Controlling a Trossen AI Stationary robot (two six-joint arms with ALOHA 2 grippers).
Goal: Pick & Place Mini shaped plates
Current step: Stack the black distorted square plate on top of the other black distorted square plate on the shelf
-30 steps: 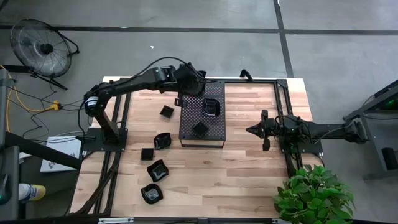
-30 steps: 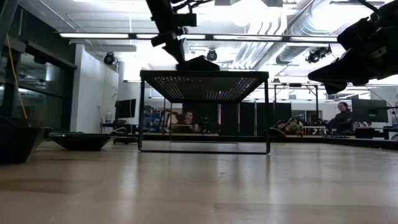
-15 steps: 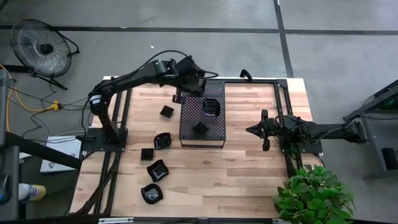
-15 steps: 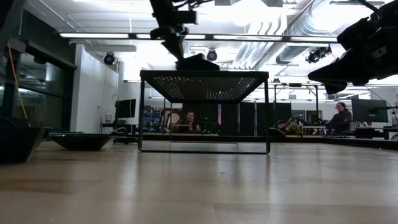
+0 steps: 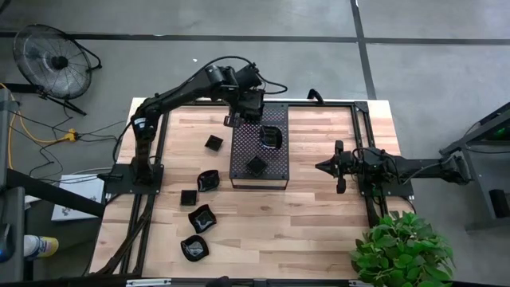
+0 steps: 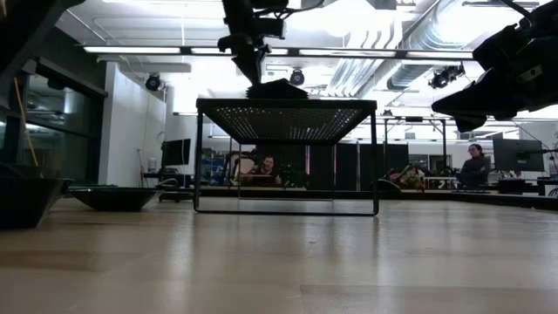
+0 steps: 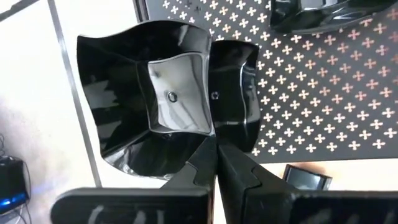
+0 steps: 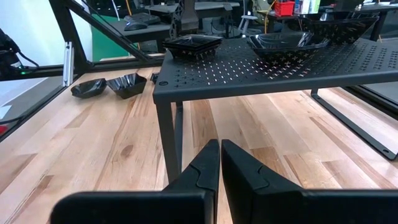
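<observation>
My left gripper (image 7: 217, 142) is over the far left corner of the black perforated tray (image 5: 275, 159) and is shut on one mini shaped plate (image 7: 177, 93). This plate is glossy black with a square floor and flared wavy walls. Three more plates sit on the tray, two (image 5: 272, 137) toward the far side and one (image 5: 255, 166) toward the near side. Several others (image 5: 201, 218) rest on the wooden table left of the tray. My right gripper (image 5: 320, 167) waits shut, low, to the right of the tray. My left gripper pinches the plate's wavy rim (image 7: 210, 135) between its two shut fingers. It comes from above, slanting down. The plate's hollow side faces the wrist camera. It reaches out beyond the fingertips over the tray's corner. Whether its far side touches the tray I cannot tell.
The tray stands on thin legs (image 6: 198, 157) with open room beneath it. Metal frame rails (image 5: 362, 143) run along the table's sides. A potted plant (image 5: 402, 251) stands at the near right corner, and a fan (image 5: 56, 60) is on the floor at the far left. People sit in the room behind.
My left gripper, still shut on the plate, has risen a little and drifted toward the table's far side, over the tray's far left corner. The arm's elbow has lifted and folded further.
</observation>
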